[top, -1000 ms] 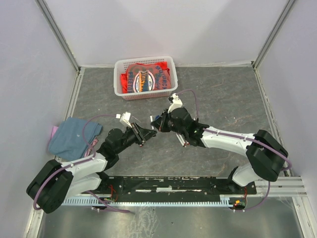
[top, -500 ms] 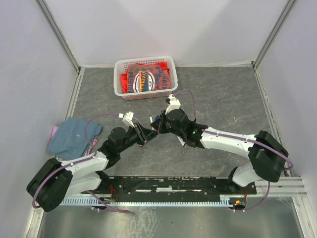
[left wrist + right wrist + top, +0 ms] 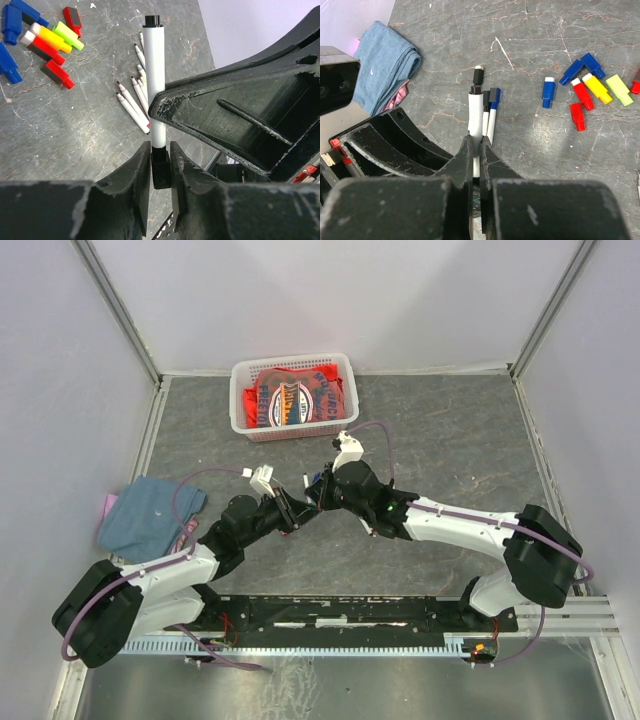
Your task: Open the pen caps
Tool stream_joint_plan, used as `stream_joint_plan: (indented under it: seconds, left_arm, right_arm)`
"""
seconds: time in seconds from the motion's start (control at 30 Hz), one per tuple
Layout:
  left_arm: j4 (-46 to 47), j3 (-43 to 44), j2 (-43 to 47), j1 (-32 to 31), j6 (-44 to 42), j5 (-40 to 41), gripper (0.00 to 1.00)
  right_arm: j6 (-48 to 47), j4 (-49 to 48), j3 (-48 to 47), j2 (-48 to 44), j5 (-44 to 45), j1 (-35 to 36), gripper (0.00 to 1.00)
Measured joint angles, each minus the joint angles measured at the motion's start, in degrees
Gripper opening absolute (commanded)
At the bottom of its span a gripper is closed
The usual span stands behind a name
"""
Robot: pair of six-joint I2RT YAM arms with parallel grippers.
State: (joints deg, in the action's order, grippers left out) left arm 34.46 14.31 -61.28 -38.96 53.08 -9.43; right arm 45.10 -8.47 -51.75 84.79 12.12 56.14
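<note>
While right gripper [image 3: 476, 145] pinches pen [image 3: 476, 107] barrel | left gripper [image 3: 160, 155] clamps its black cap [image 3: 160, 172]

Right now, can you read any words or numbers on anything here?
Red packets in the white basket: there is lettering, but it is too small and blurred to read.
White pen and loose caps: no writing visible.

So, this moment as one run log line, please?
left gripper: shut on black cap | right gripper: shut on pen barrel | cap: not off yet
</note>
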Motion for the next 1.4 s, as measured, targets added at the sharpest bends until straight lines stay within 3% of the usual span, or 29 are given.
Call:
stream_joint_plan:
  seconds: [0.23,0.47,0.7,0.9,1.3,1.4]
  left_arm:
    - [-1.2,0.8,0.0,-0.6,-0.6,0.4,0.03]
    - [-1.8,1.1,-0.1,-1.1,-0.8,0.4,0.03]
    - [-1.4,1.5,-0.1,-1.3,-2.6,-0.2,0.03]
    - [-1.3,1.9,-0.1,-1.3,-3.6,-1.2,0.03]
    - [-0.8,1.9,-0.1,-1.3,-4.3,-3.8,0.03]
    - [-0.4,2.0,-0.1,-1.3,-4.5,-4.6,0.03]
  right_arm:
    - [-1.2,1.2,-0.8,0.0,1.9,0.7,0.01]
    - [-1.8,2.1,-1.0,-0.3,3.3,1.3,0.01]
    - [-2.0,2.4,-1.0,-1.0,3.4,1.4,0.18]
    - [-2.0,2.6,-1.0,-1.8,3.5,1.4,0.23]
    - [-1.9,2.9,-1.0,-1.8,3.5,1.4,0.25]
    - [-1.9,2.9,-1.0,-1.8,3.5,1.4,0.18]
